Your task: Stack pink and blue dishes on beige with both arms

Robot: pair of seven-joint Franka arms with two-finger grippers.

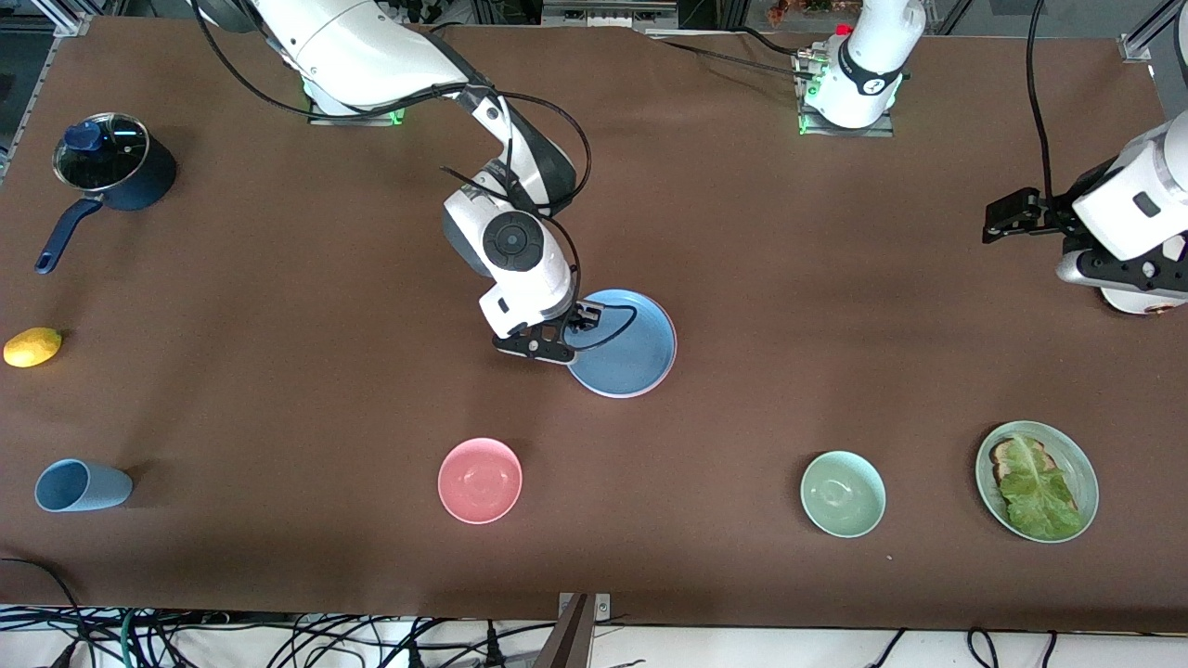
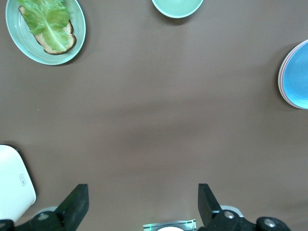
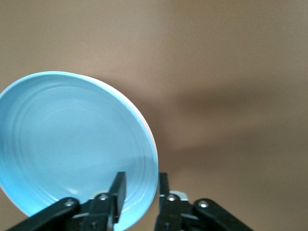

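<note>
Starting at the right arm's end of the table, the lidded pot [image 1: 116,167], the lemon [image 1: 32,347] and the blue cup [image 1: 82,485] lie along that edge. None of them is part of this job. The pink bowl [image 1: 480,480] sits near the front edge and is not involved either.

Near the middle of the table, the right gripper [image 3: 140,192] is low at the rim of the blue dish [image 1: 626,348]. One finger is inside the rim and the other outside. The jaws stand a little apart, so they look slack around the rim and not clamped on it.

The blue dish lies flat. Under its edge the pink dish [image 3: 153,139] shows as a thin line. We cannot pick out the beige dish beneath them, though we judge it to be at the bottom of the pile.

So we take this for the last step, letting go of the blue dish. Next the jaws should open clear of the rim and lift straight up, so the pile is not dragged.

The green bowl [image 1: 843,494] and the green plate with toast and lettuce [image 1: 1037,480] lie along the front edge. The left gripper [image 2: 143,207] draws back with its jaws wide and empty, over bare table at the left arm's end.
</note>
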